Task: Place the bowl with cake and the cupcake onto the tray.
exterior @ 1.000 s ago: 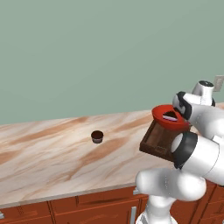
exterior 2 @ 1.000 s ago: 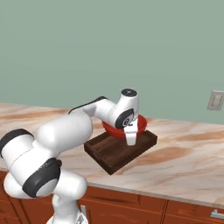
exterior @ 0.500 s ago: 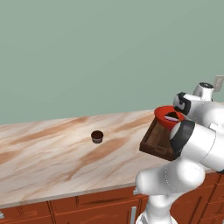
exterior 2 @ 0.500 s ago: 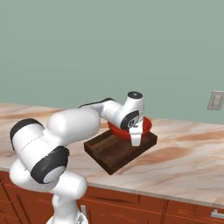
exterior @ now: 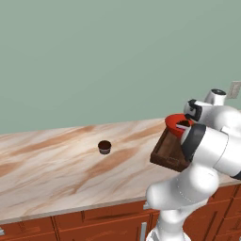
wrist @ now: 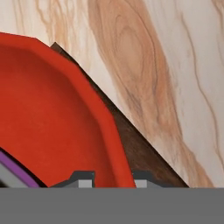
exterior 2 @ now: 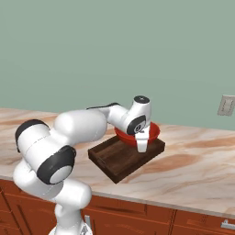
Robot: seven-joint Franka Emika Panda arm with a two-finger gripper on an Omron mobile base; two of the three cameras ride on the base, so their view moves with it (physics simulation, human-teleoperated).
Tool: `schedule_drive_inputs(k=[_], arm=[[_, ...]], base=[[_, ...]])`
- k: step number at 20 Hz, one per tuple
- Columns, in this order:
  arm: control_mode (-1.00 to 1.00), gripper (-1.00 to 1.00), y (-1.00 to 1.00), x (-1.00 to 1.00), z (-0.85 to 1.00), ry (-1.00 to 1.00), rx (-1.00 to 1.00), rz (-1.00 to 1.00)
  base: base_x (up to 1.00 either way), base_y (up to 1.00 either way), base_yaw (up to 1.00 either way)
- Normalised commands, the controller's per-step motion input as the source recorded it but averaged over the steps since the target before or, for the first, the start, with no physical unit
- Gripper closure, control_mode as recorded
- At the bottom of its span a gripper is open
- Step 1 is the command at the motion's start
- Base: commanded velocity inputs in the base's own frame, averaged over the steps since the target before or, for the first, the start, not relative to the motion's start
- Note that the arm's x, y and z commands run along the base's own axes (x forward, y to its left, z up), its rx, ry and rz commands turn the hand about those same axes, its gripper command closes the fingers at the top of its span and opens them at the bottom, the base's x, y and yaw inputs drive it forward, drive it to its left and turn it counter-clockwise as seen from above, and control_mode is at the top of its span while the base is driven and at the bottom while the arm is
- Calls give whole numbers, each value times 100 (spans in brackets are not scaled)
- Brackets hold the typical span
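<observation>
The red bowl sits over the far corner of the dark wooden tray, and I cannot tell whether it rests on it. My gripper is shut on the bowl's near rim. In the hand view the rim of the bowl runs between my gripper's fingertips, with the tray edge just beyond. The cake is mostly hidden by my hand. From the left base view the bowl shows above the tray. The cupcake stands alone on the counter, well left of the tray.
The marble counter runs left to right, with its front edge above brown cabinet drawers. A wall outlet sits on the green wall to the right. My own arm's elbow bulks in front of the tray in the left base view.
My hand has carried the bowl a little to the right over the tray's far corner, and the arm's elbow has swung along. The cupcake has stayed put.
</observation>
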Motion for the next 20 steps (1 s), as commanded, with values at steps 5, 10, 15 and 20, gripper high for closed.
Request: schedule_drive_inputs(k=[5,10,15,20], arm=[[-100,100,0,4,-5,0,0,0],[-100,100,0,11,-13,0,0,0],[-100,100,0,13,-15,0,0,0],[-100,100,-1,7,-18,0,0,0]], base=[[0,0,0],[0,0,0],[0,0,0],[0,0,0]])
